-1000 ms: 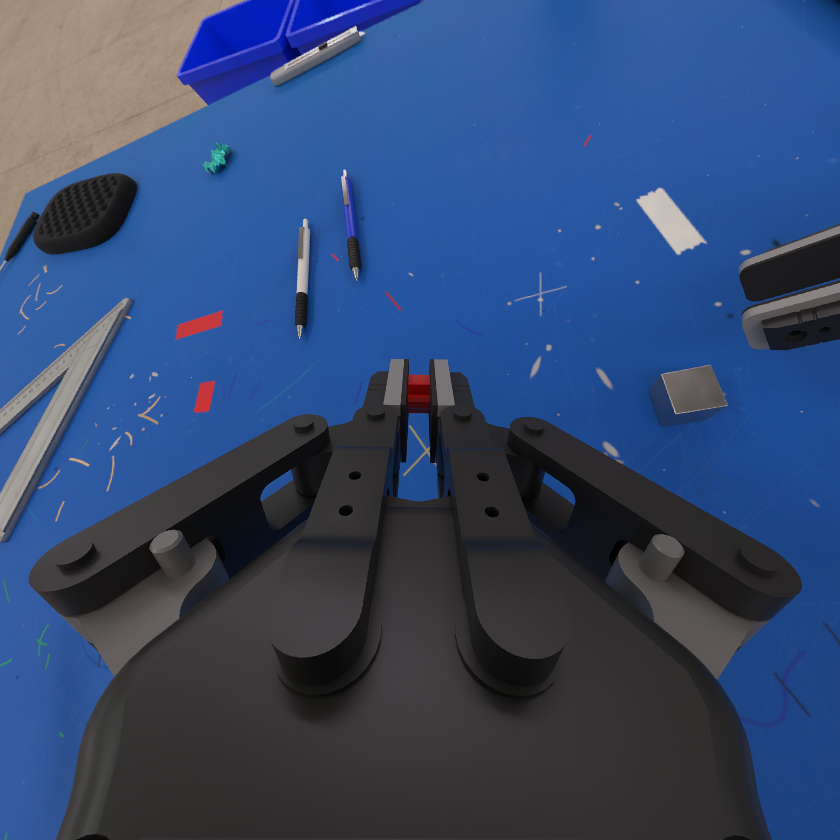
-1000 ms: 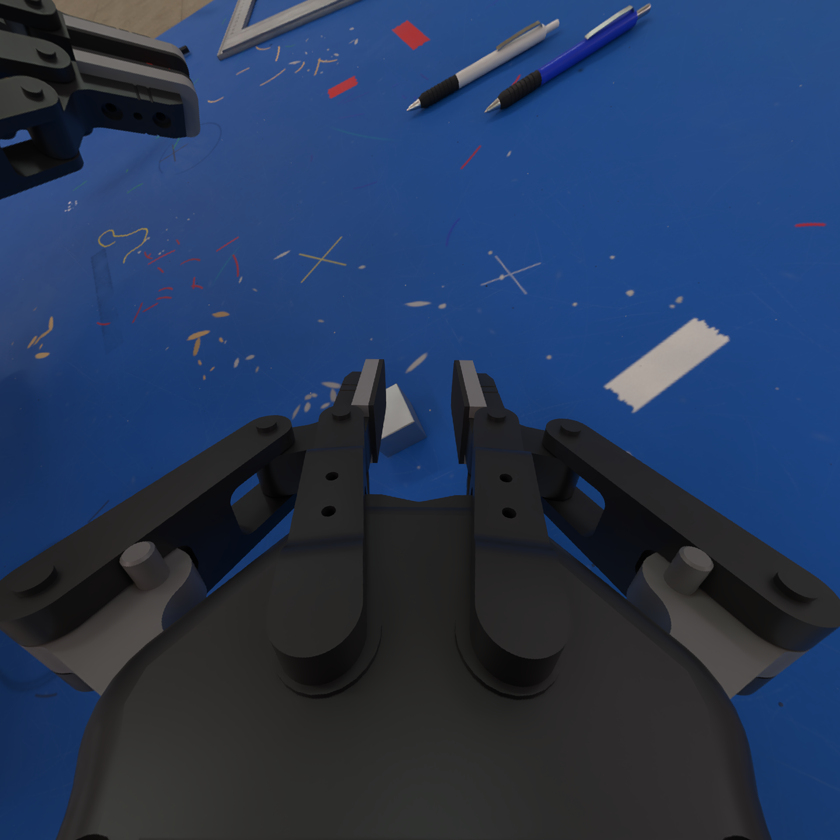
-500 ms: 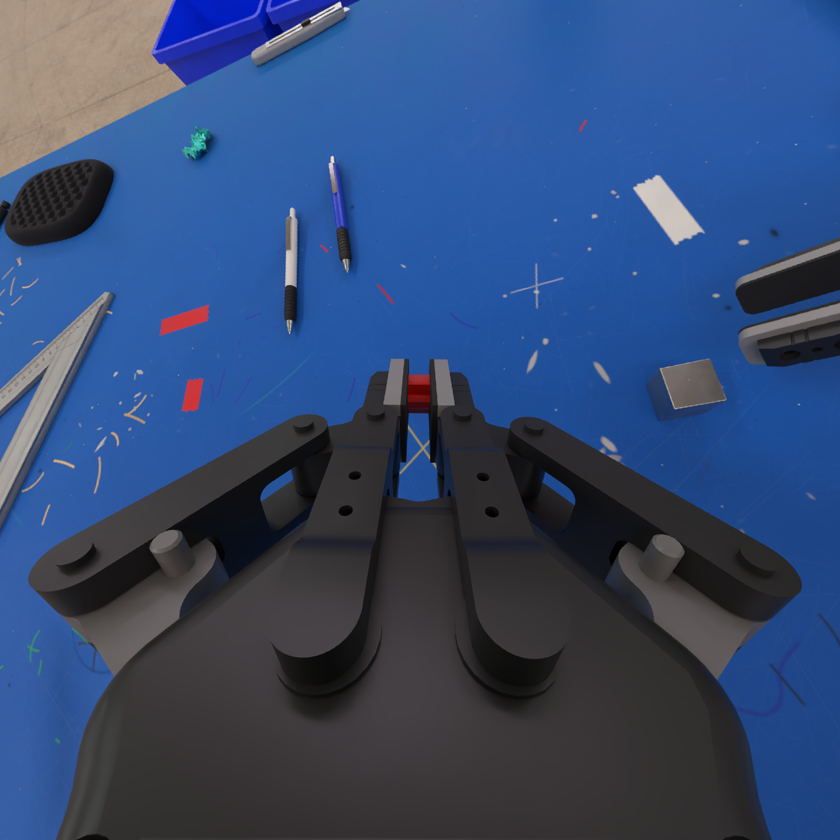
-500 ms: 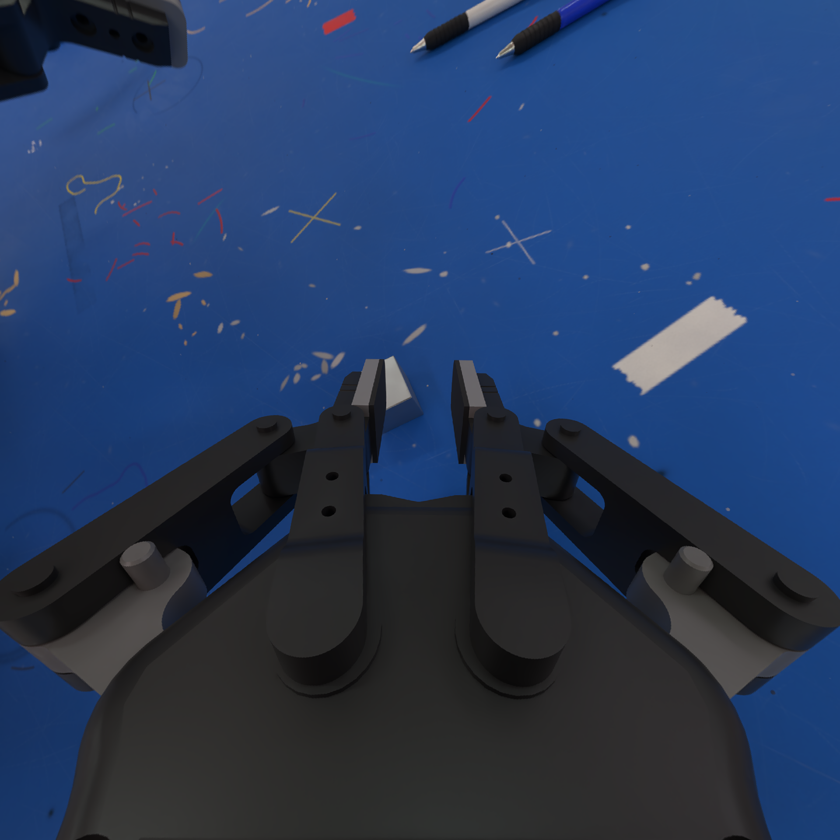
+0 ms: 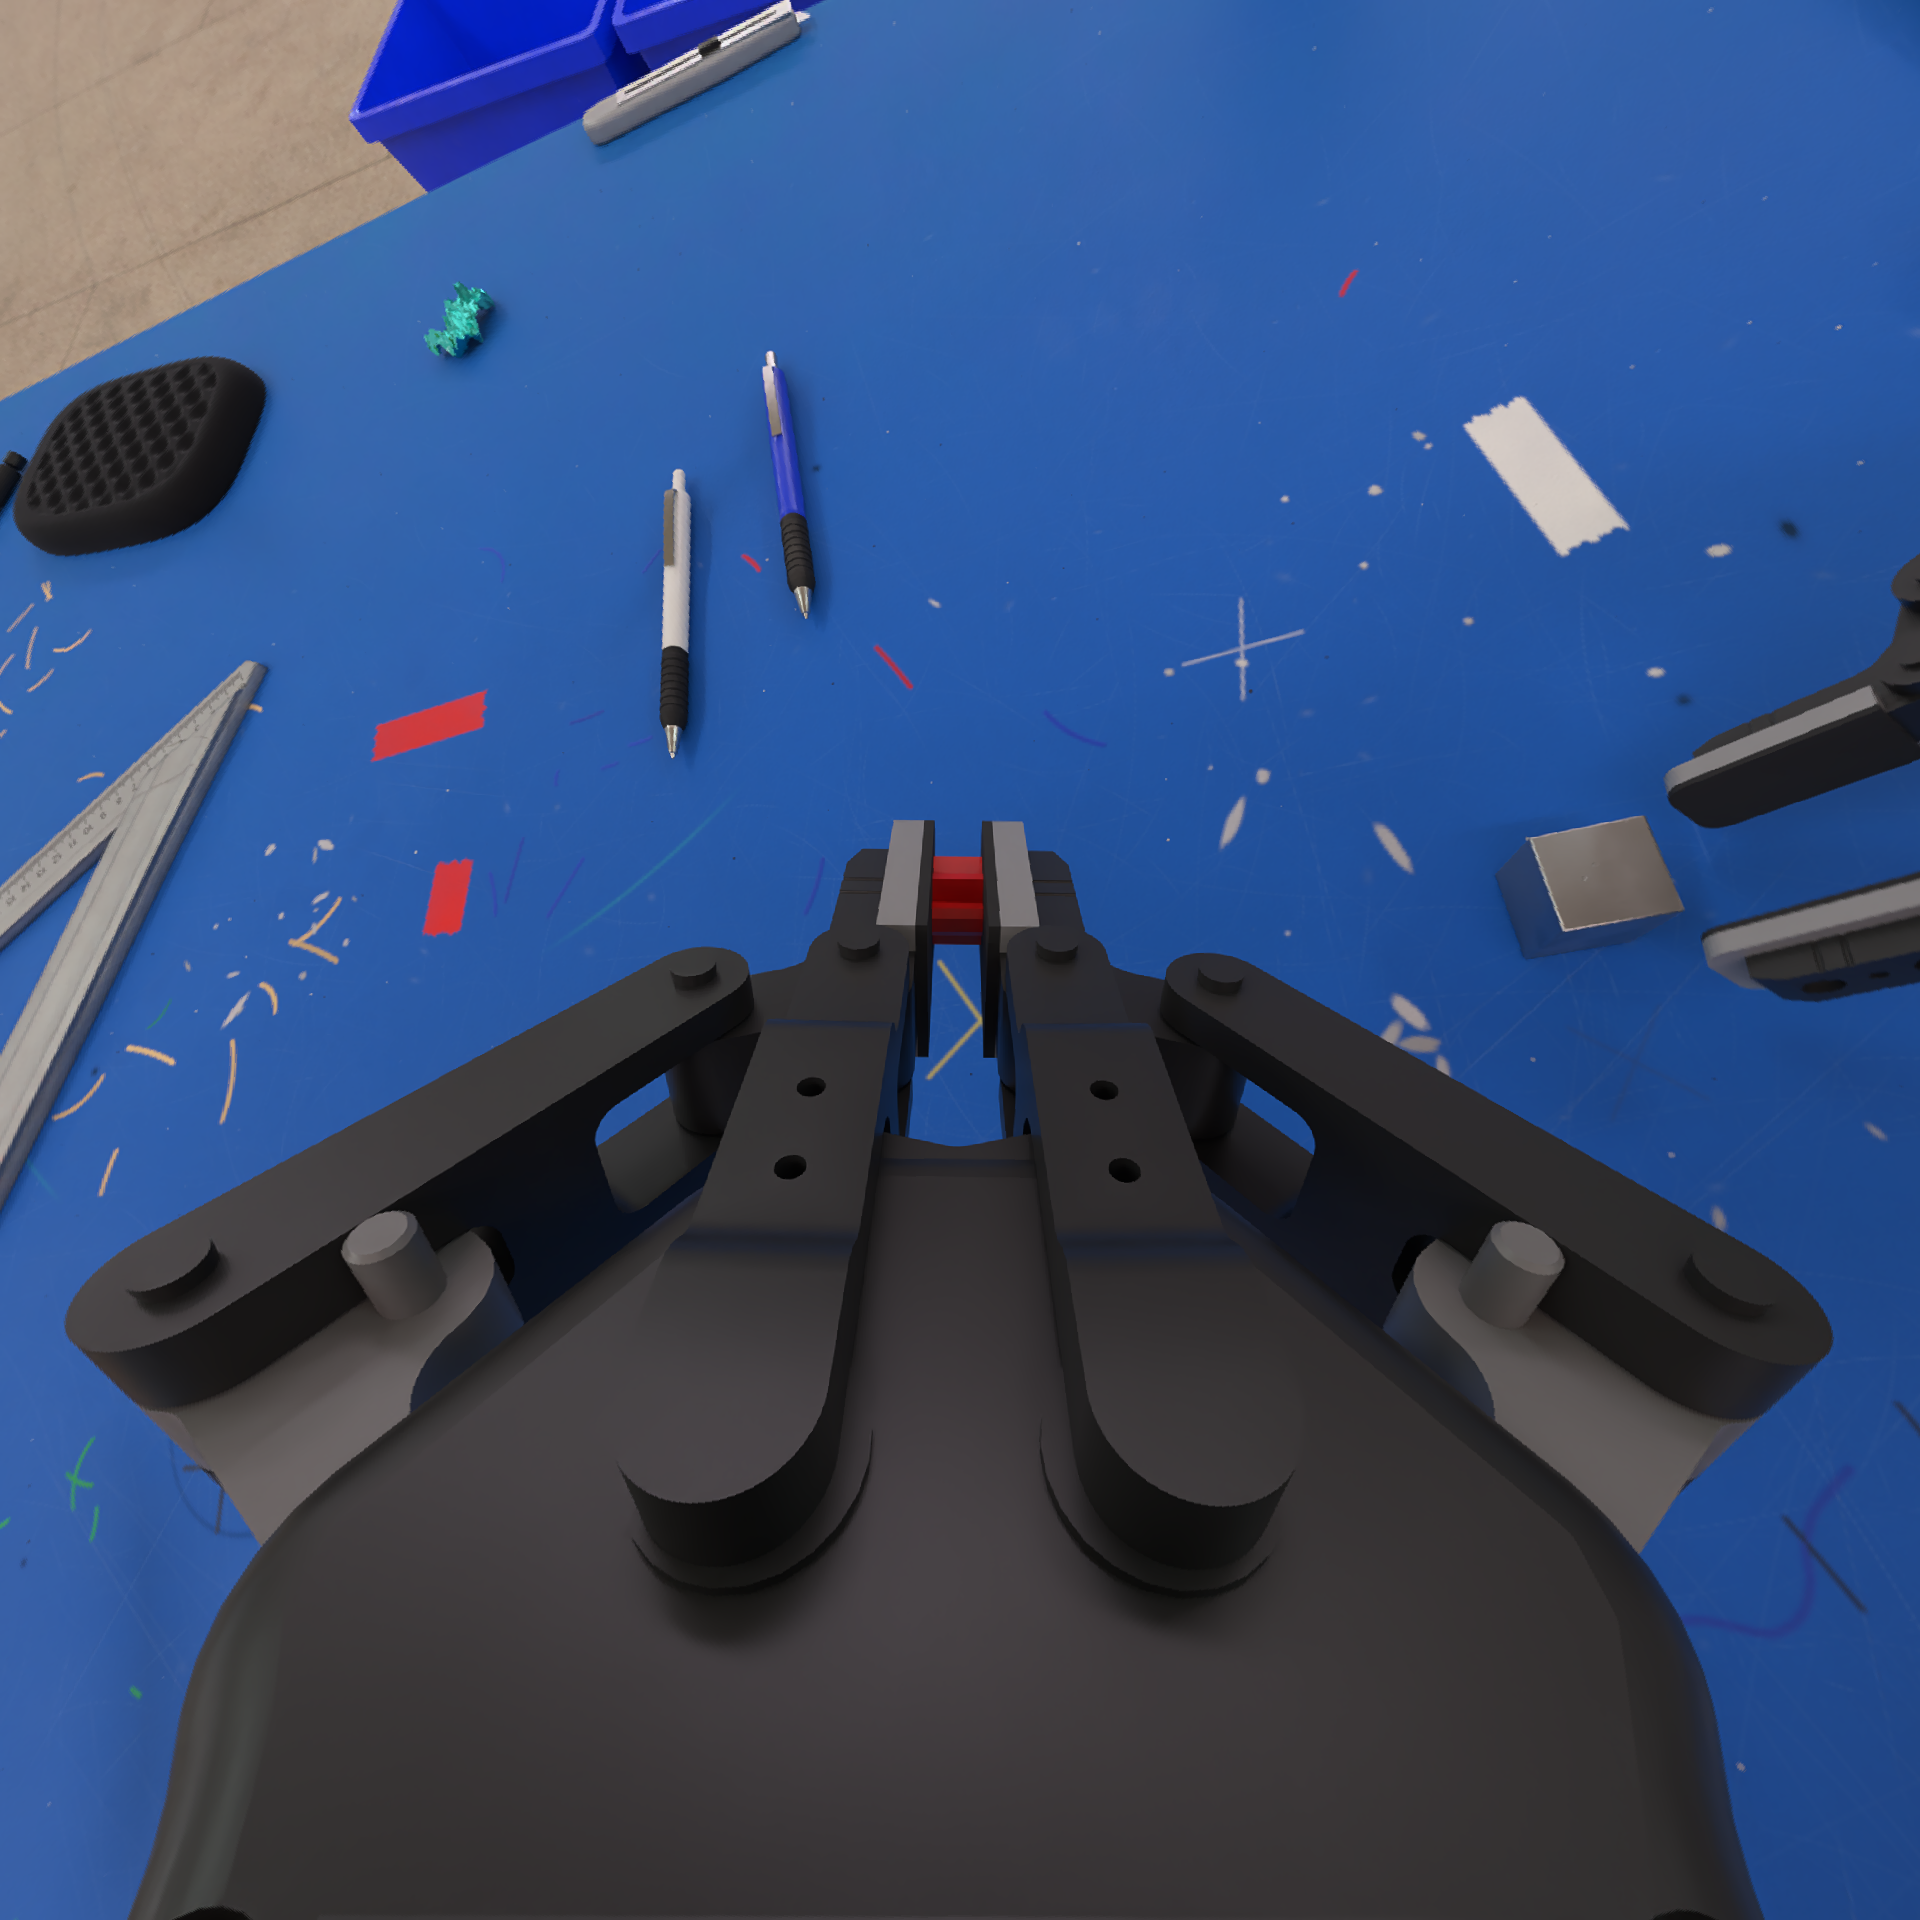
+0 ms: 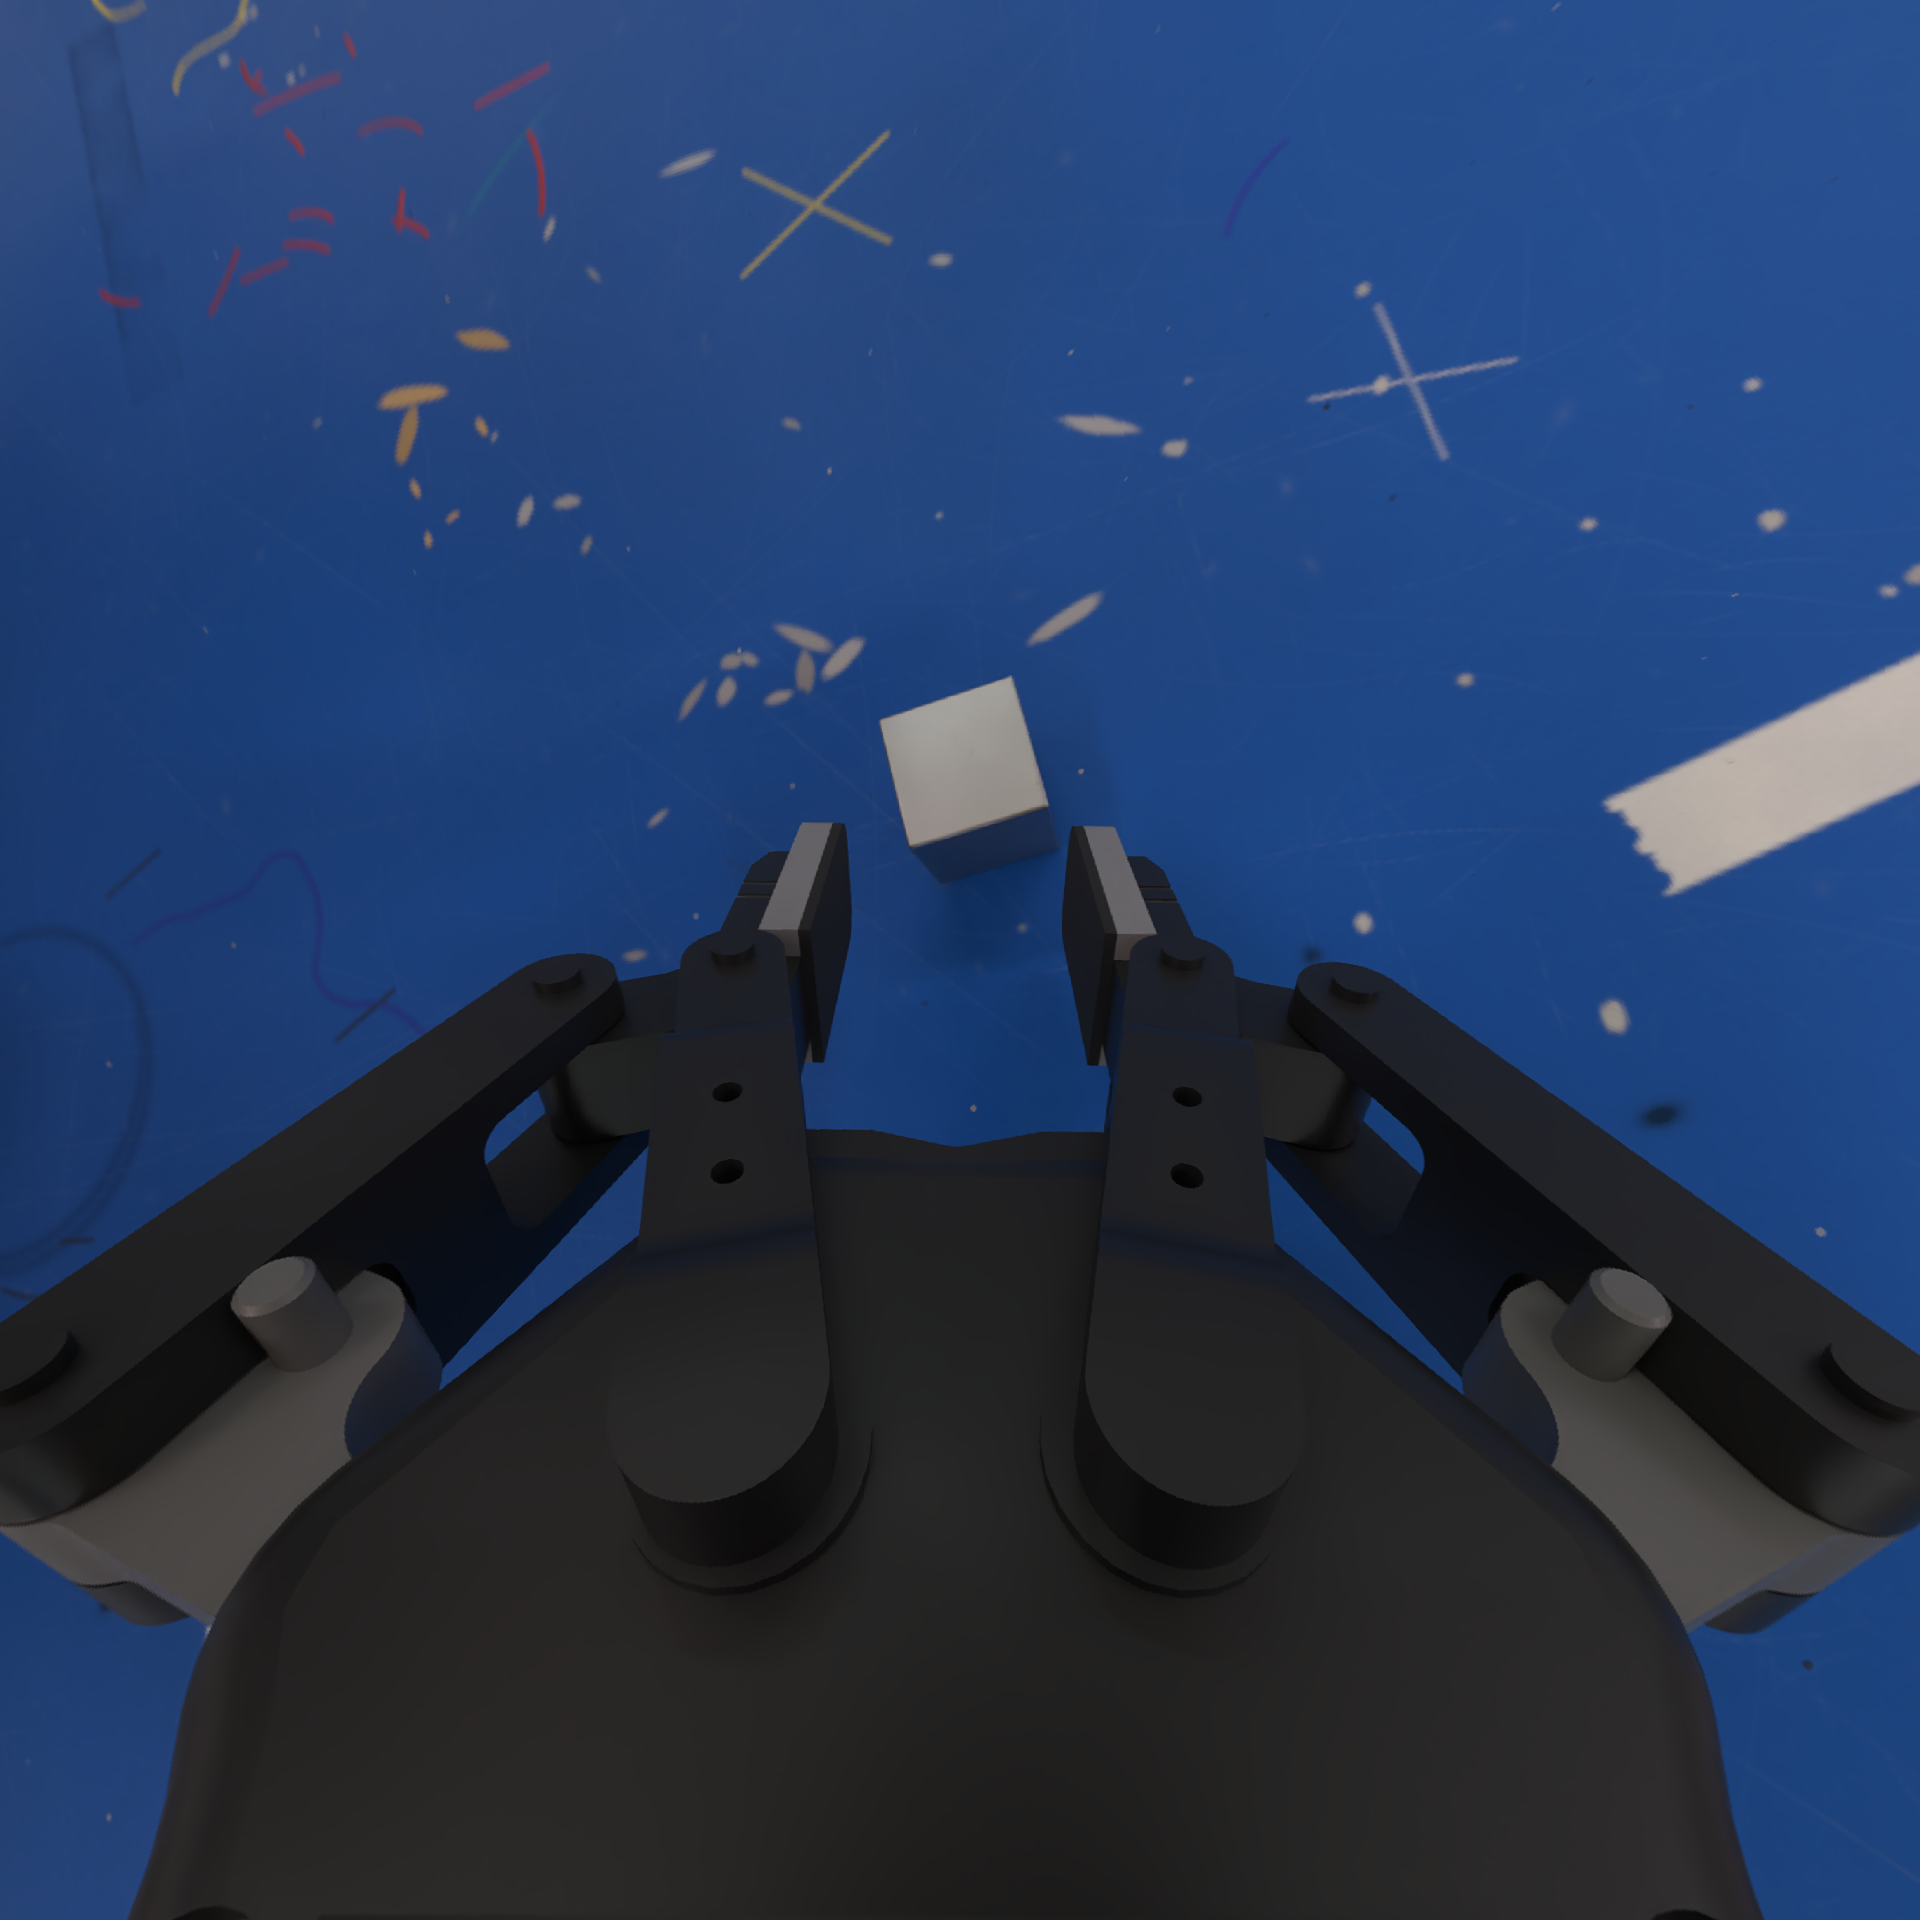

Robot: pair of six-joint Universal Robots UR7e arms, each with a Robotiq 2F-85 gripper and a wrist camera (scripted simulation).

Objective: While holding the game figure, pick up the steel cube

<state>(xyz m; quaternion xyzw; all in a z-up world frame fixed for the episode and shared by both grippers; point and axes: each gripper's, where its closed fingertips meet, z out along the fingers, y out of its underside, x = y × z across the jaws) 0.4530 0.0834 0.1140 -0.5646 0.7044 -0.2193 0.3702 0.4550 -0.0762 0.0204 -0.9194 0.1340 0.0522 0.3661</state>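
left gripper (image 5: 957,873) clamped on the red game figure (image 5: 956,896); right gripper (image 6: 956,883), fingers apart, poised over the steel cube (image 6: 966,774) mid-frame on the blue table (image 6: 1455,187). next, i reckon: descend, straddle, squeeze.

The right gripper (image 6: 956,894) is hovering over the blue desk (image 6: 1351,156) with its fingers (image 6: 805,883) spread apart and gripping nothing. The steel cube (image 6: 964,764) is sitting on the desk just beyond the fingertips, centred between them and apart from both. A white tape strip (image 6: 1766,774) is lying to the right.
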